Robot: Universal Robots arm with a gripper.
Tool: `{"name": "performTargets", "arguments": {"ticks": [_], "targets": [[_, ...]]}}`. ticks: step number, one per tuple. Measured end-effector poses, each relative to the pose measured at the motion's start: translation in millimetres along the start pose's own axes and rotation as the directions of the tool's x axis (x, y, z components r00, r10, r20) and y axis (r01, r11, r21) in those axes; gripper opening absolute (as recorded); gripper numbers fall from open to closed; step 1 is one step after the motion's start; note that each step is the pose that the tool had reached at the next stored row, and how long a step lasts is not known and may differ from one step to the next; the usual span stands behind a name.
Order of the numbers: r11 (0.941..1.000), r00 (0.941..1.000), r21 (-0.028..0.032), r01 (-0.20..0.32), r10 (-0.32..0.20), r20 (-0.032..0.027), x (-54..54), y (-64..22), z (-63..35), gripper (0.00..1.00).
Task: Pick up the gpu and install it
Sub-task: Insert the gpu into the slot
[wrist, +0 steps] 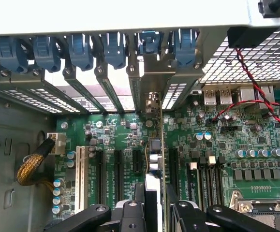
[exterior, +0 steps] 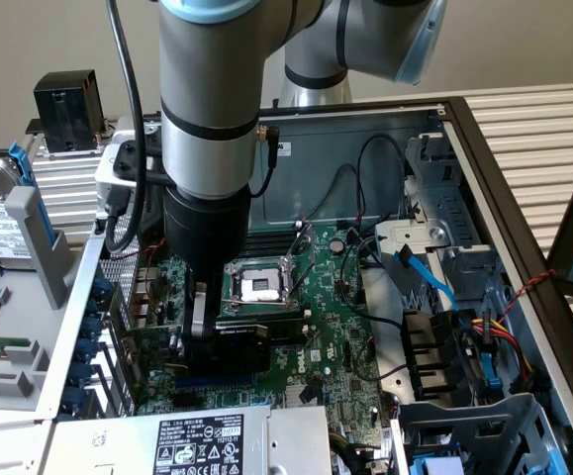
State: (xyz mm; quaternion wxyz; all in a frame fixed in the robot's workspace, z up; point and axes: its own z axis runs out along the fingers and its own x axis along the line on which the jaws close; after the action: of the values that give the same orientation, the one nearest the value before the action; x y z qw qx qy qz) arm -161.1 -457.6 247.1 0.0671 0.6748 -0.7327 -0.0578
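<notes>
We look down into an open grey metal computer case (exterior: 484,129) lying on a slatted metal bench, a pale wall behind it. At its middle, the black two-fingered gripper (exterior: 210,341) pinches the gpu (exterior: 241,334), a short green card with a black rectangular shroud, held on edge over the large green motherboard (exterior: 335,327) near the case's rear wall of slot covers. The wrist view gives us what the exterior view hides: the card's thin edge (wrist: 160,159) runs straight out between the dark fingers (wrist: 130,212) toward its metal end bracket (wrist: 152,72), which stands among the perforated slot covers under a row of blue plastic retention clips (wrist: 79,48). The exterior view alone shows the grey Universal Robots arm (exterior: 212,99) dropping vertically, wrist straight down. Beyond the card in the case sit an empty silver processor socket (exterior: 258,284), black cables and a blue data cable (exterior: 425,277). A labelled grey power supply (exterior: 207,440) lies along the case's near edge.
</notes>
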Motion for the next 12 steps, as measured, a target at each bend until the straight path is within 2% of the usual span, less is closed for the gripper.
{"name": "performTargets", "arguments": {"ticks": [12], "targets": [[1.0000,1.0000,-0.0003,0.000,0.000,-0.0002,0.2,0.0,-1.3,0.27]]}}
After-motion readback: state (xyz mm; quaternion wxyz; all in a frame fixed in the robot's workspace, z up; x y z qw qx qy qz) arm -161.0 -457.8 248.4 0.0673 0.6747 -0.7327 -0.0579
